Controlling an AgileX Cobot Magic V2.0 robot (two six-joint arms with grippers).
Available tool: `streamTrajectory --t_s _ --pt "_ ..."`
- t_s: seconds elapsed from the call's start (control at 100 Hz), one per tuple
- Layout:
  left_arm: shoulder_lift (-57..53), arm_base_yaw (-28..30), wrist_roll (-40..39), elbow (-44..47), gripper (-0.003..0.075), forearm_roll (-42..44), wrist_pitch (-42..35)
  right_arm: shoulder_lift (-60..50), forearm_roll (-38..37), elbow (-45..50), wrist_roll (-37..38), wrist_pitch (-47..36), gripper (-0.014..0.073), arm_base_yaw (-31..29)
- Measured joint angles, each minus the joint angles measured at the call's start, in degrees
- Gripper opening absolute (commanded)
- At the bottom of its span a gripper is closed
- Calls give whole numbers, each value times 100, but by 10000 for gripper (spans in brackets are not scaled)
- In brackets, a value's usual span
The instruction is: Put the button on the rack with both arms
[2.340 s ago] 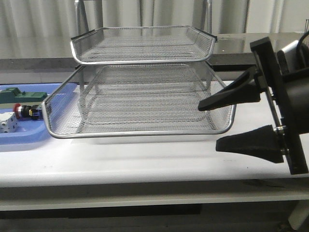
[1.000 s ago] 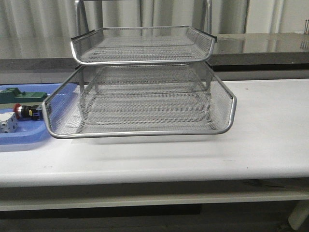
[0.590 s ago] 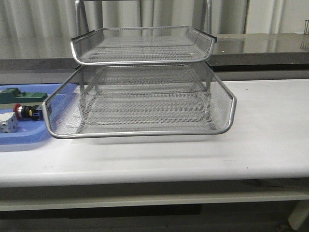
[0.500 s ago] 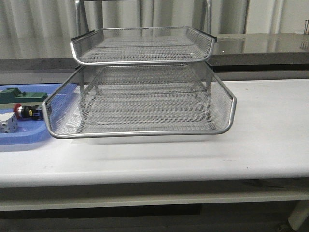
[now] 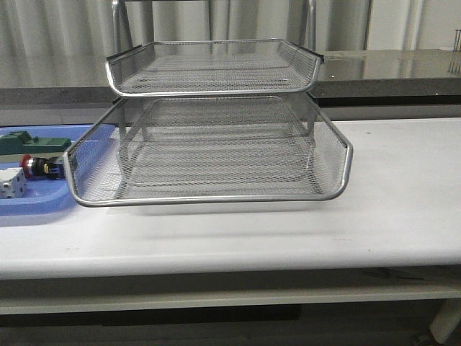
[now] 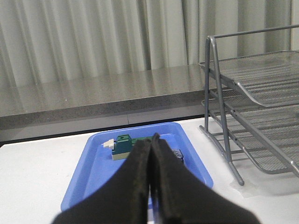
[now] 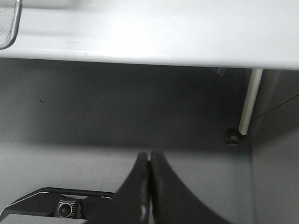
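While both claws press closed, left claw (image 6: 150, 144), right claw (image 7: 149, 161), red-capped button (image 5: 39, 167) lying in blue tray (image 5: 36, 205).

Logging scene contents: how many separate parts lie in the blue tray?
3 seen in the front view, all in the blue tray left of the rack: a green block farthest back, the button in the middle, a white block nearest. The frame edge may hide more.

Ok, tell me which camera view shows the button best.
The front view: the button lies in the blue tray beside the rack, its red cap clear. In the left wrist view the shut left gripper hides part of the button, so only some of its dark body shows. The right wrist view shows none of it.
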Motion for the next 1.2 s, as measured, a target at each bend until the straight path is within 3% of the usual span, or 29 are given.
streamTrajectory --t_s 0.52,0.78,0.98,1.2 --pt "0 0 0 0 -21 -30 -276 0 0 0 0 0 -70 0" --pt "57 0 0 -115 -21 -642 -47 0 0 0 0 5 -70 0" --pt "1064 0 0 -1106 -21 -1125 278 0 0 0 0 5 -70 0" --pt "2903 0 0 -2681 -21 -1117 1348 0 0 0 0 5 -70 0"
